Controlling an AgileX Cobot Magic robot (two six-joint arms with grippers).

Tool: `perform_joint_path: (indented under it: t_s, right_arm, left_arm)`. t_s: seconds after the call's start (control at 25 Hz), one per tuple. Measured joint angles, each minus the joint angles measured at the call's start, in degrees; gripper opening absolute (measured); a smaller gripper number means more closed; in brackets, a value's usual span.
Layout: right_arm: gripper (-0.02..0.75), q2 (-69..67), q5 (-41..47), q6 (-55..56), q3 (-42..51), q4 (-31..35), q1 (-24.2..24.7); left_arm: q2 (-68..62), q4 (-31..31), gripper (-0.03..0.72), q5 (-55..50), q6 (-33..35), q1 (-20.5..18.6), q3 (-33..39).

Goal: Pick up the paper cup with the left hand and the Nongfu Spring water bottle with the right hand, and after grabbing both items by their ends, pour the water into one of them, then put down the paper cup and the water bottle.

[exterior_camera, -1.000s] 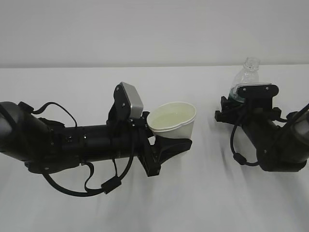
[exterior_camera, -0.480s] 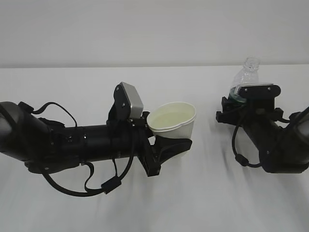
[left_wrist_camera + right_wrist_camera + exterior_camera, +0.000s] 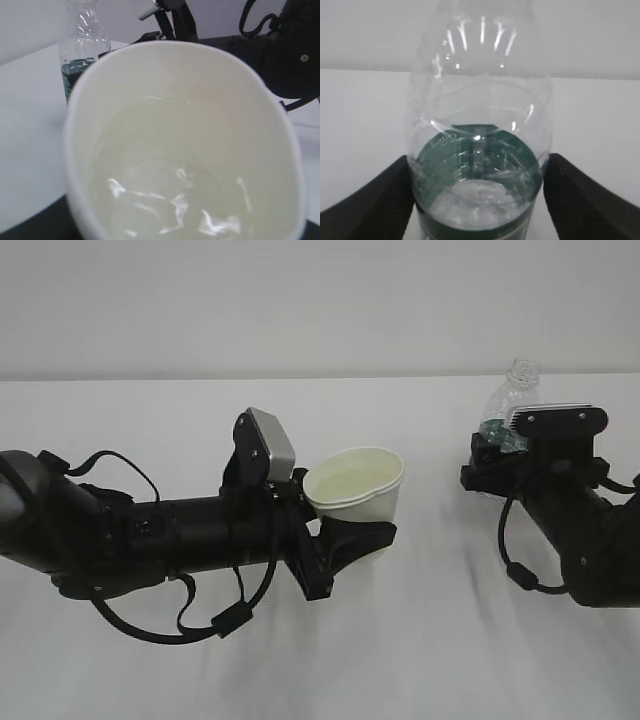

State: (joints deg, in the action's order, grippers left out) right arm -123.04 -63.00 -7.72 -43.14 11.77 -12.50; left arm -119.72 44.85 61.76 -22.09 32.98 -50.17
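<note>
Biggest thing first: white table (image 3: 120, 680) filling the lower part of the exterior view, plain pale wall behind it.

Left hand (image 3: 345, 540) lies stretched out low across the table from the left edge toward the middle, w/ black cables looping under it and a grey rounded plate sticking up near the wrist. Its fingers (image 3: 368, 536) are partway apart and wrapped round the lower part of the paper cup (image 3: 356, 492), so it's got a proper hold on it. Cup sits upright, maybe tipped a touch, roughly mid-table. From the left wrist view the cup fills nearly the whole pic, and you can see the water (image 3: 175, 205) pooled in the bottom, faintly yellowish against the cream inside w/ bright glints on the surface.

Right hand (image 3: 505, 462) is over on the right side, well apart from the cup, grey ridged plate on top. Fingers (image 3: 367, 202) spread wide, one either side of the Nongfu Spring water bottle (image 3: 477, 150). In the right wrist view the dark tips sit just beside the bottle walls; can't tell if they actually touch it tbh.

Bottle stands upright on the table at the far right, no cap, green label around the lower part, clear ribbed shoulder and neck poking up above the gripper. Looks like a little water left at the bottom.
</note>
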Motion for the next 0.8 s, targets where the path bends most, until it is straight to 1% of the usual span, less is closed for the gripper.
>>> perform_joint_path:
  t_s: [0.32,0.56,0.8]
  right_arm:
    - [0.596,2.29,-0.47,1.39,4.7,-1.78,0.0]
    - [0.594,5.78,-0.96,2.02,8.44,-3.24,0.0]
    - [0.594,9.69,-1.36,2.15,12.54,-3.74,0.0]
  left_arm:
    - [0.0,-1.49,0.414,0.0,0.11,0.0,0.0]
    - [0.0,-4.47,0.414,-0.67,1.68,0.0,0.0]
    - [0.0,-8.73,0.414,-1.23,2.78,0.0,0.0]
